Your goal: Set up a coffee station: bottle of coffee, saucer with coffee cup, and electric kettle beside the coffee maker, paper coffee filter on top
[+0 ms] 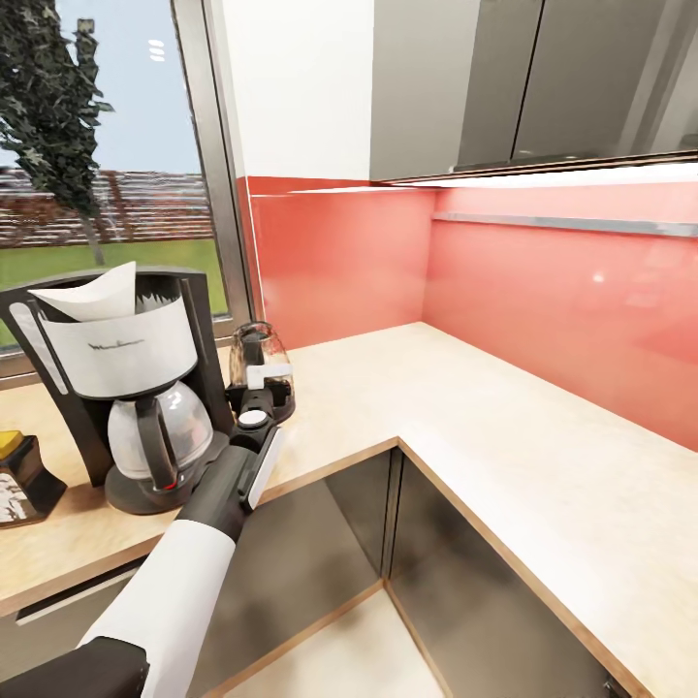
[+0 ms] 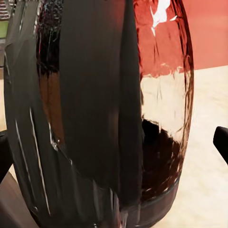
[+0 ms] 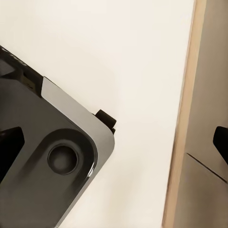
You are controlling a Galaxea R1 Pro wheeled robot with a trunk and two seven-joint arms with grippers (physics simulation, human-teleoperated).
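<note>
Left gripper (image 1: 260, 393) spread around the electric kettle (image 1: 260, 357) (beside the coffee maker (image 1: 126, 388)); best retreated straight, without nudging.

The coffee maker (image 1: 114, 388) bore a small dark brand mark on its white front panel. It was too small to read. No other writing was legible.

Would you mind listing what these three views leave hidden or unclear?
- Head view: left gripper hides the electric kettle's lower body; whether it grips cannot be told.
- Head view: the frame's left edge crops the bottle of coffee.
- Left wrist view: the electric kettle overflows the frame; its handle and switch cannot be made out.
- Right wrist view: the fingertips are cropped at the frame's edges.
</note>
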